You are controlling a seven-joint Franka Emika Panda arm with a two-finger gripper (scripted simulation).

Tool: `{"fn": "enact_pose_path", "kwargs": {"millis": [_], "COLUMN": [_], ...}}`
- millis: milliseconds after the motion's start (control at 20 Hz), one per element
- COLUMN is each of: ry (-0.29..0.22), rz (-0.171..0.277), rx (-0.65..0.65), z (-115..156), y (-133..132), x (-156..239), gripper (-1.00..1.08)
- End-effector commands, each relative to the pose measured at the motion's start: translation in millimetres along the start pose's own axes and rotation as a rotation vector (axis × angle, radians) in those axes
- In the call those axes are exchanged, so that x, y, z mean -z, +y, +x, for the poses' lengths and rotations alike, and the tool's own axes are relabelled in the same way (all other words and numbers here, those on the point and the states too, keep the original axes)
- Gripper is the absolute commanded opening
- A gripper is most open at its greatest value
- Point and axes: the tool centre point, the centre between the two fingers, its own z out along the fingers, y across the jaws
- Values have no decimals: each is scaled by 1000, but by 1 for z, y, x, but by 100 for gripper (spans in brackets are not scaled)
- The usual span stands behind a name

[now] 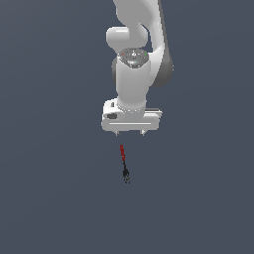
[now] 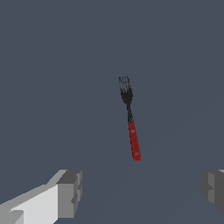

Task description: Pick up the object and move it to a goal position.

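The gripper point(image 1: 130, 134) hangs pointing straight down, its two short fingertips point(image 1: 116, 133) spread wide apart with nothing between them. In the wrist view the same spread shows plainly: one grey finger pad point(image 2: 70, 192) sits at one side of the picture and the other pad point(image 2: 213, 189) at the far side, with bare floor in the broad gap between (no contact with anything on either pad).

Above the fingers is the white, boxy hand body, and above that the thick white arm point(image 1: 133, 84) rises out of the top of the exterior view, a round grey cap with small coloured marks facing the camera at the wrist joint.

Just below the gripper in the exterior view, and clear of it, lies the fork point(image 1: 123, 162), the small thin tool to be picked up. It rests flat on the dark grey-blue floor point(image 1: 49, 198). Its red handle point(image 2: 134, 141) is the end nearer the gripper; its black pronged tip point(image 2: 125, 91) points away, toward the bottom of the exterior view. It lies almost in line with the middle of the open fingers, slanted slightly toward the exterior view's right at its pronged end. It is far narrower than the gap between the fingers.
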Motion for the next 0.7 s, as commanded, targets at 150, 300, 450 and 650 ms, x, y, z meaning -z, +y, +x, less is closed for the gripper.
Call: {"fn": "enact_pose_path", "kwargs": {"millis": [150, 300, 450, 650], "ry": [7, 28, 42, 41], "rz": [3, 10, 15, 14], "rx": [7, 26, 37, 36], "z": [1, 5, 7, 6], "y": [-4, -16, -25, -24], "x": [2, 7, 11, 11], "gripper": [100, 100, 100, 100]}}
